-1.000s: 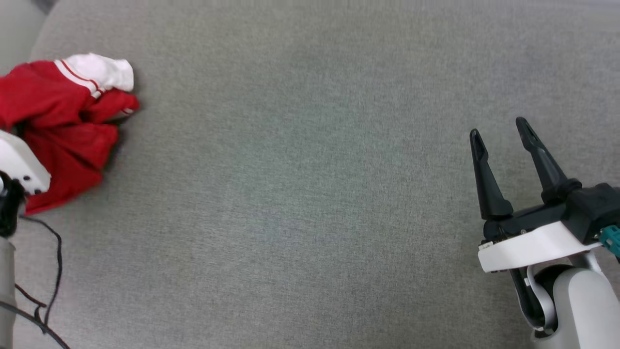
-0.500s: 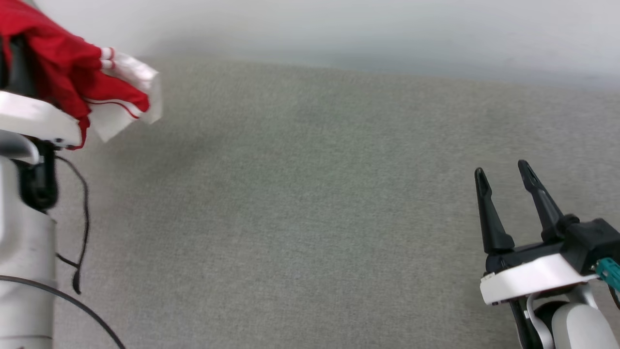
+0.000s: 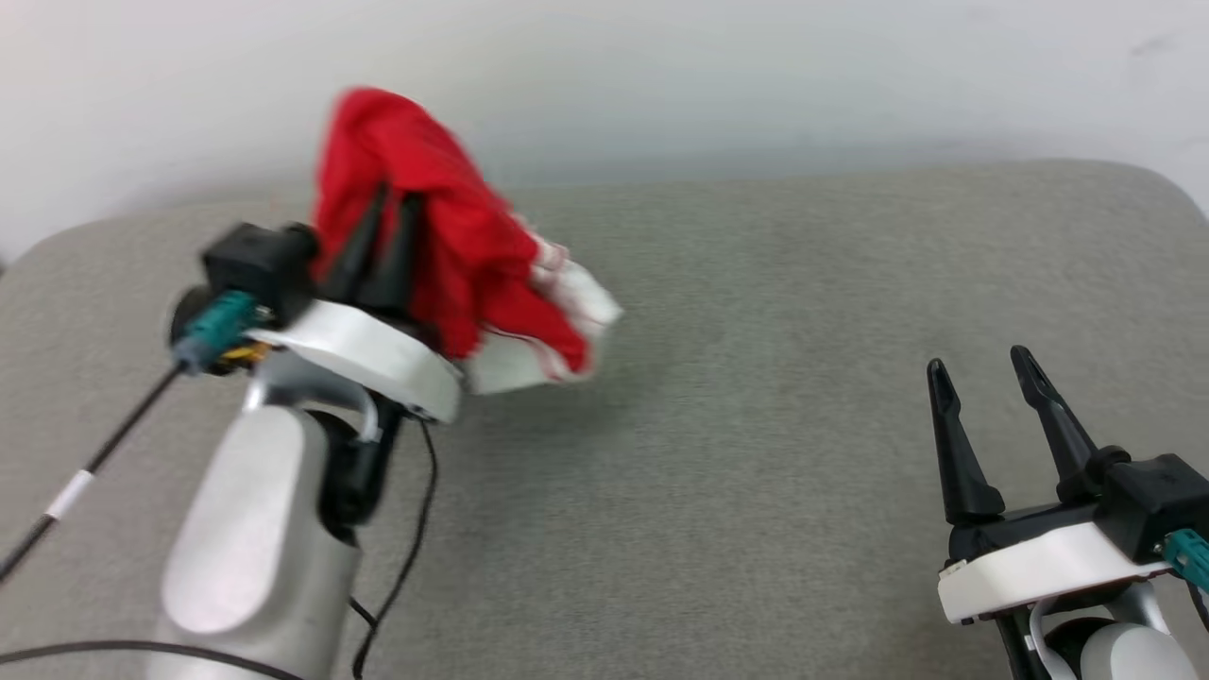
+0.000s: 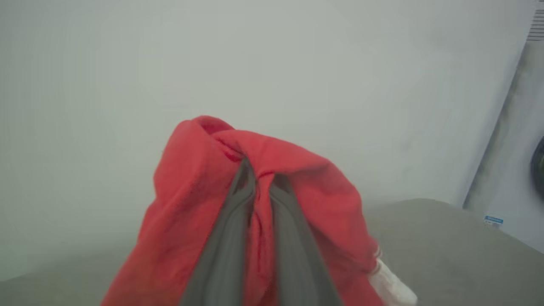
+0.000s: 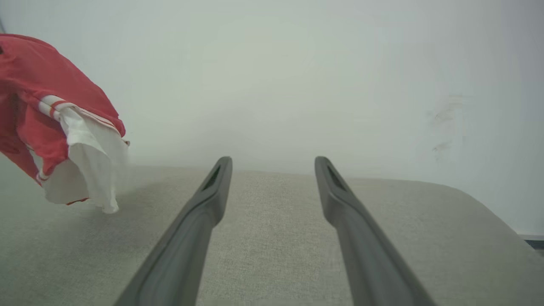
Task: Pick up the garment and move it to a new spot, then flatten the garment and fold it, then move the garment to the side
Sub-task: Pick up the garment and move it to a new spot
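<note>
One second on, the garment [image 3: 472, 255] no longer lies on the grey cushion [image 3: 756, 444] but hangs bunched around the left gripper's [image 3: 395, 198] pinched-together fingers, so the carry to a new spot looks underway; the right gripper [image 3: 977, 359] stands wide, empty.

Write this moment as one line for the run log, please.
step: move garment to new spot | left gripper: shut on garment, held up over grey surface | right gripper: open, empty

Bright, soft, even light; garment [image 3: 453, 246] motion-blurred; faint shadow beneath it.
</note>
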Available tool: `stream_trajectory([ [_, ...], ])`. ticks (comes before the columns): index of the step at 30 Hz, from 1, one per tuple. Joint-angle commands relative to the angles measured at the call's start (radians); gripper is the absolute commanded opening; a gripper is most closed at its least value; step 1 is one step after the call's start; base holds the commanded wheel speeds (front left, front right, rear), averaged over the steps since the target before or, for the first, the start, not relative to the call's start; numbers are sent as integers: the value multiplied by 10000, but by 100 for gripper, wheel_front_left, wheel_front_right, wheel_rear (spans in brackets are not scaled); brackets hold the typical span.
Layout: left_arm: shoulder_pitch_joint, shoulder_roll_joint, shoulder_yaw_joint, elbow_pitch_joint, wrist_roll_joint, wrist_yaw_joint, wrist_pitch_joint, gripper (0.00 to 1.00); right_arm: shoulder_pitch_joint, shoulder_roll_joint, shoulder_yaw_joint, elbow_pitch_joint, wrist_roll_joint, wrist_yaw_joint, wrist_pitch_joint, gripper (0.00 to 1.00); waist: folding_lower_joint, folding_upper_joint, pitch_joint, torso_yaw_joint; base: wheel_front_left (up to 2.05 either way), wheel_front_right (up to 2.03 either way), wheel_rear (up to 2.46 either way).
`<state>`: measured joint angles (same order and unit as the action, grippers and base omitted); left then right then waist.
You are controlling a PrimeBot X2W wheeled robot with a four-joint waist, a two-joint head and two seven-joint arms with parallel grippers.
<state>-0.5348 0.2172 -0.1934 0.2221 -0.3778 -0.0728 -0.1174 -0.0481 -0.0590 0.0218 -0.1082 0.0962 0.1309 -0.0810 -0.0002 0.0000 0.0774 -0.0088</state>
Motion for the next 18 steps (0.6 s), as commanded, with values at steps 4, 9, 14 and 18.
stream_trajectory([
  [4,584,-491,-990,-339,-4,-233,528,0,29,60,13,-114,142,-3,-2,100,2,0,404,-1079,0,0,0],
  [9,1303,-786,-2337,-393,165,-404,1182,0,-117,85,-13,-33,281,-1,-201,100,2,0,993,-1658,0,0,0],
  [14,1944,-756,-3502,-45,192,-505,1777,0,-267,91,4,160,462,-1,-451,100,2,0,1493,-1919,0,0,0],
  [18,2148,-574,-4054,127,221,-542,1923,0,-405,92,-40,312,526,-3,-599,100,2,0,1643,-1907,0,0,0],
])
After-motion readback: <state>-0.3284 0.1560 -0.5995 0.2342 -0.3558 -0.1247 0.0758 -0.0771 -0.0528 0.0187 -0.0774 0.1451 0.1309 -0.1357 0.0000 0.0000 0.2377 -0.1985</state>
